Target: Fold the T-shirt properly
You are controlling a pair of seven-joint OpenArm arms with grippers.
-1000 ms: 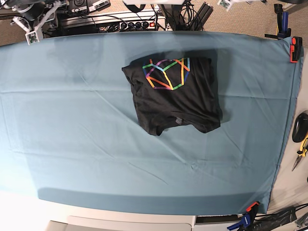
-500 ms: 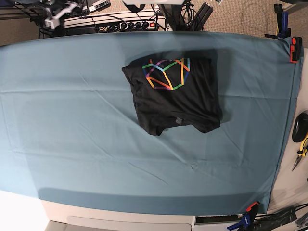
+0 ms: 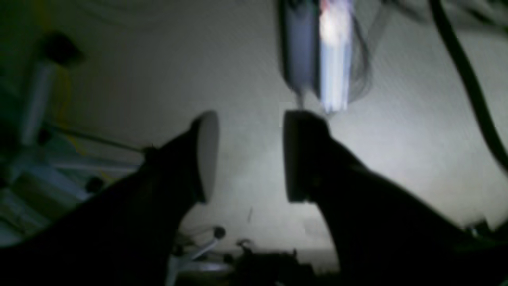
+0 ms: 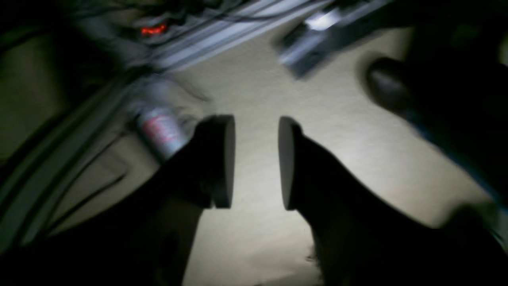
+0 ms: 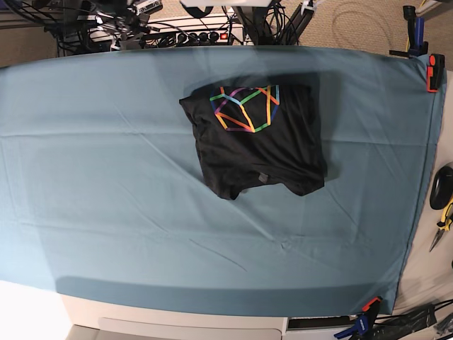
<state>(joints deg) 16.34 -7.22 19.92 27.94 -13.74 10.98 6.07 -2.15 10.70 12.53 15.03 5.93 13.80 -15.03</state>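
Teal table cloth (image 5: pixel 106 184) over table, red clamp (image 5: pixel 433 73) at far-right corner, pliers (image 5: pixel 443 223) right edge, power strip (image 5: pixel 202 35) behind.

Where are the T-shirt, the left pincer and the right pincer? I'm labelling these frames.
T-shirt (image 5: pixel 265 152): base view, plain black fabric below the graphic.
Left pincer (image 3: pixel 251 157): left wrist view, midway between fingertips.
Right pincer (image 4: pixel 257 162): right wrist view, midway between fingertips.
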